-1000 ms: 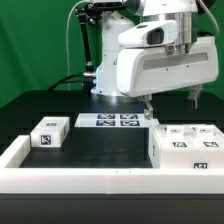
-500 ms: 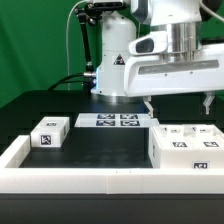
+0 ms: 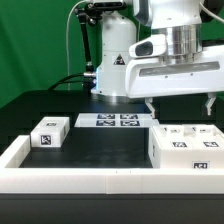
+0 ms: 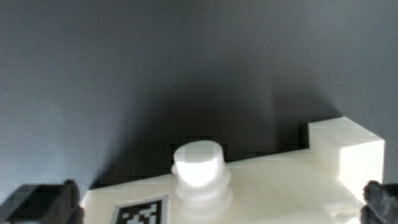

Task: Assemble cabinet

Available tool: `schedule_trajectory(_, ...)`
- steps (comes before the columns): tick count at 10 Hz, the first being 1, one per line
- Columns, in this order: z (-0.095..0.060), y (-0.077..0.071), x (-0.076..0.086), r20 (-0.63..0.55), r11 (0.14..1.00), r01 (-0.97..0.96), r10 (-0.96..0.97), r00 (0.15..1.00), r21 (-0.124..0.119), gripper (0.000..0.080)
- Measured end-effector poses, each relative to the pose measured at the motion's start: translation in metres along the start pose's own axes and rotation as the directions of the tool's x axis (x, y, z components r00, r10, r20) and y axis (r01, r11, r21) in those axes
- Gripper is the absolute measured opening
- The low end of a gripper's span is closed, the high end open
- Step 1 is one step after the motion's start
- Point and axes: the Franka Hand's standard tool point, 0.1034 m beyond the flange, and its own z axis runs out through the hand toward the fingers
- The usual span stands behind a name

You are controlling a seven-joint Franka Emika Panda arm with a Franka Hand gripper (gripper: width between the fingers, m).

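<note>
1. The cabinet (image 3: 185,150) runs off the exterior view's right edge, so we cannot see its full width. The tags on its top and front are too small for us to read.
2. The arm (image 3: 130,50) is cut off by the top of the exterior view, and we see only its base, lower body, wrist and hand.
3. The wrist view is soft and blurred. We make out the cabinet's (image 4: 267,185) white top, a rounded peg (image 4: 199,165) standing upright on it, and a raised corner (image 4: 347,148) beside the peg. A tag (image 4: 143,212) is cut by the picture's edge, and its pattern is unclear.
4. Of the hand, the wrist view shows only two dark fingers (image 4: 43,203) at opposite edges of the picture, with the peg between them.
5. The gripper (image 3: 180,107) is spread wide. Its fingers (image 3: 149,106) hang well apart from each other, above the cabinet's top and clear of it. It holds nothing and touches nothing.
6. The cabinet stands on the black table (image 3: 100,152) at the exterior view's right, close against the low white rail (image 3: 90,180) in front.
7. A small white block (image 3: 48,133) with a tag sits at the exterior view's left, well apart from the cabinet. The marker board (image 3: 113,120) lies flat behind, between the two.
</note>
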Motion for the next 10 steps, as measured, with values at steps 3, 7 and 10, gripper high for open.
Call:
schedule_trajectory(3,0.018,0.000,-0.004,-0.032,1.000,-0.009,0.008,0.999,-0.028,0.0797)
schedule_trajectory(7,0.025,0.007,0.000,-0.062,1.000,0.004,-0.005,0.998,-0.013,0.0797)
schedule_trajectory(10,0.043,-0.003,-0.009,-0.043,1.000,0.009,-0.010,0.999,-0.025,0.0797)
